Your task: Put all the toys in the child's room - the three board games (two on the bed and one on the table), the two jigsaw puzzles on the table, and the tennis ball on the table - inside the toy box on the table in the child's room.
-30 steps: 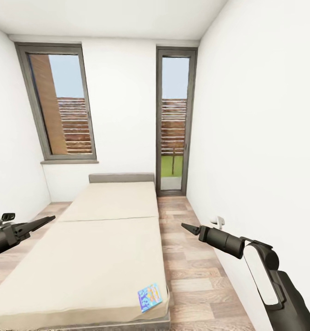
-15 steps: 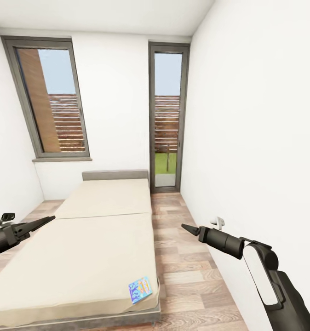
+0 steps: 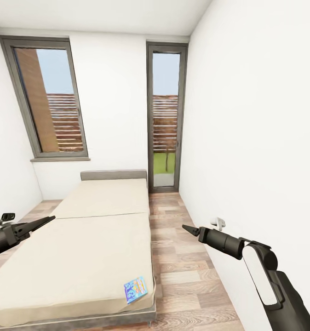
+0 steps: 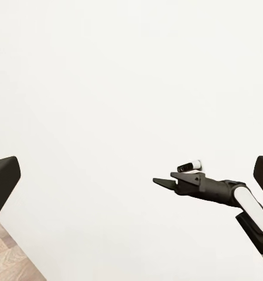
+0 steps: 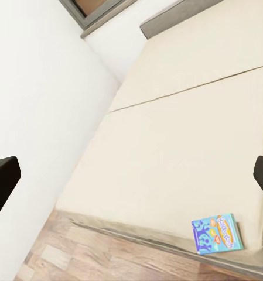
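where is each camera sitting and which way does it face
Head view: on the head, facing down the bed toward the windows; both arms show.
Left wrist view: near the left gripper, facing a white wall; the right gripper shows.
Right wrist view: near the right gripper, facing the bed.
Shared: the blue board game, head and right wrist views.

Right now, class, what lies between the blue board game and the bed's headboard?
In the head view, bare beige mattress separates the blue board game from the headboard.
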You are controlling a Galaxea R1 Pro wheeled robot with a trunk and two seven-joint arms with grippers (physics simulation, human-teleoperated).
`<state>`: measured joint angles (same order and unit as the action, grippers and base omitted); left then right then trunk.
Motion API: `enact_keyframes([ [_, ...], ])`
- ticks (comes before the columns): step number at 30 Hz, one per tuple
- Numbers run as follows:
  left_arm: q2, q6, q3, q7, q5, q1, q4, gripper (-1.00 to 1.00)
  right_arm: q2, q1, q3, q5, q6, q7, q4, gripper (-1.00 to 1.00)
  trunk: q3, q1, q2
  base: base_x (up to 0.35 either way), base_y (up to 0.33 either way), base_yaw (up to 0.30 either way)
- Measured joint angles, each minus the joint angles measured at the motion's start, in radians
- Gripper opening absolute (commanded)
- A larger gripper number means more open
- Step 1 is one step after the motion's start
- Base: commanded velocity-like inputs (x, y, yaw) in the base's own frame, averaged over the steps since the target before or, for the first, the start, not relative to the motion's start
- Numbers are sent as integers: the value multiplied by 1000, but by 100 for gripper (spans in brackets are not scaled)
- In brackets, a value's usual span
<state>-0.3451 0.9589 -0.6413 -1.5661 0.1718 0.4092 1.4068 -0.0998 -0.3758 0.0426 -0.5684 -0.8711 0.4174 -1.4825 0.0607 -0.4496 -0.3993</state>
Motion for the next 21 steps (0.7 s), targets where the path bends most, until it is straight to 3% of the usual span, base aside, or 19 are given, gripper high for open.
enact_keyframes([
  [16, 2, 11, 3, 0, -6, 1, -5, 100, 1, -1, -6, 11, -3, -3, -9, 100, 0, 0, 0, 0, 0, 0],
  [21, 6, 14, 12, 0, -14, 2, -50, 100, 2, -1, -7, 11, -3, -17, -7, 100, 0, 0, 0, 0, 0, 0],
])
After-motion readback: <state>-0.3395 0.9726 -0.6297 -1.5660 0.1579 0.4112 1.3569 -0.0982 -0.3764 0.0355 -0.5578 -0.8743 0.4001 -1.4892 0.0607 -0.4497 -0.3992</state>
